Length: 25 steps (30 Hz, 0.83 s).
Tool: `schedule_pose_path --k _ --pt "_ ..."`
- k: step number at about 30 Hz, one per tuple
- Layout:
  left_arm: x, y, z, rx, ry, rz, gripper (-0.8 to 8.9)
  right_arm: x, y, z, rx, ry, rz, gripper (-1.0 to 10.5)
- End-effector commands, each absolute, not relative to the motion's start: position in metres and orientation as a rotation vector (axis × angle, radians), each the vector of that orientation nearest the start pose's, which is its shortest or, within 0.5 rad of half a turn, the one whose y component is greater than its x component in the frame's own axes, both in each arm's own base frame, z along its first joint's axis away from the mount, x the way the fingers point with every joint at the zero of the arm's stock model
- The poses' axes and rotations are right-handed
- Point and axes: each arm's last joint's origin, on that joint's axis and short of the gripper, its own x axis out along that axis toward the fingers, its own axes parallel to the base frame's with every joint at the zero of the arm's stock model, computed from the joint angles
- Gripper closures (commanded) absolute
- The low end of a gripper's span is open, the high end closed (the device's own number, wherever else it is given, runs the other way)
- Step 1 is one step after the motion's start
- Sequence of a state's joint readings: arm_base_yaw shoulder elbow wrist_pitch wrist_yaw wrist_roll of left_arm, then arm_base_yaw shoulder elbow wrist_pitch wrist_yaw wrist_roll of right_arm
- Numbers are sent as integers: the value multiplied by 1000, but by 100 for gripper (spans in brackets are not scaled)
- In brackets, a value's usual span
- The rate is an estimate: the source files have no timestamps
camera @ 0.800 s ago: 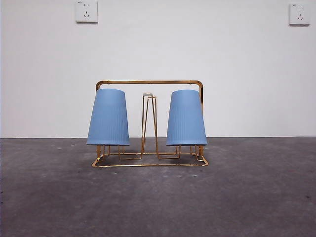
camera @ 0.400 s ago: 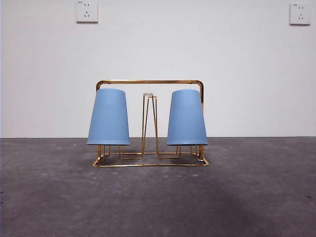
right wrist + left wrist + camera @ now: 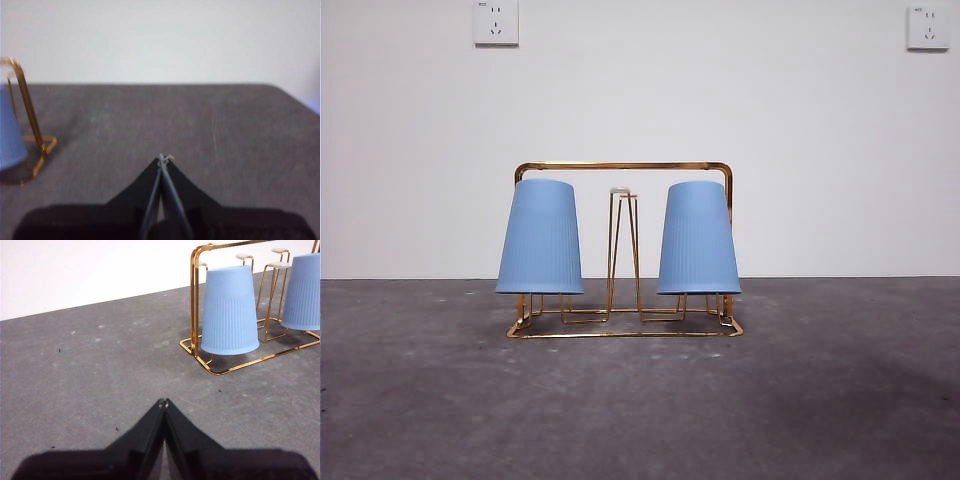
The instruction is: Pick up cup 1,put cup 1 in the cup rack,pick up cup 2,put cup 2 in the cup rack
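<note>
While cups point(image 3: 540, 237) point(image 3: 698, 238) hide prongs, cup rack point(image 3: 623, 167) handle shows.

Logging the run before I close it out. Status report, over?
Left gripper shut, empty; right gripper shut, empty. Both blue cups inverted on the cup rack. Nothing in the way.
</note>
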State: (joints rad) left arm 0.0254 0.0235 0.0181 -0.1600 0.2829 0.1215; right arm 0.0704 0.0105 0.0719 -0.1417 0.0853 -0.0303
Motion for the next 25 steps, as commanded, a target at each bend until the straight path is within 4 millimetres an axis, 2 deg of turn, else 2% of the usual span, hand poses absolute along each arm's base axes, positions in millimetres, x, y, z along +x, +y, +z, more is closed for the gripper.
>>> schedule_pose_path --k 1,4,25 --pt "96 -5 150 89 150 -268 817 96 4 160 -21 111 -15 941" --pt "97 -5 150 89 154 -268 817 96 4 150 -22 178 -16 941" --pt "97 -5 149 86 168 -269 817 96 5 150 18 176 5 941"
